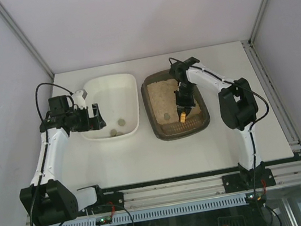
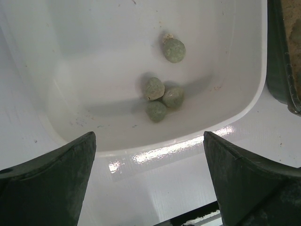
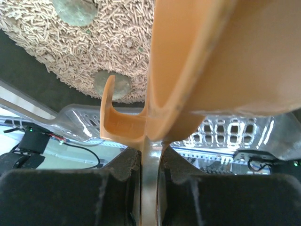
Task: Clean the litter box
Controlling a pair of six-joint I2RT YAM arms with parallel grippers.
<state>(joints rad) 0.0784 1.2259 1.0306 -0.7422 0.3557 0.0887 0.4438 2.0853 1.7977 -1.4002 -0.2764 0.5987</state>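
Observation:
The dark brown-olive litter box (image 1: 149,110) holds tan litter (image 1: 165,96) at centre right. My right gripper (image 1: 184,107) hovers over its near half, shut on the handle of an orange scoop (image 1: 182,117). In the right wrist view the gripper (image 3: 150,155) pinches the scoop (image 3: 197,61) above the litter, where two grey-green clumps (image 3: 113,84) lie. My left gripper (image 1: 97,117) is open and empty at the near-left rim of the white tray (image 1: 129,102). In the left wrist view this gripper (image 2: 149,136) is over the rim of that tray.
Several grey-green clumps (image 2: 162,96) lie in the white tray (image 2: 235,108). The litter box edge (image 2: 277,70) sits close to the tray's right side. An aluminium rail (image 1: 208,187) runs along the near table edge. Walls enclose the left, back and right.

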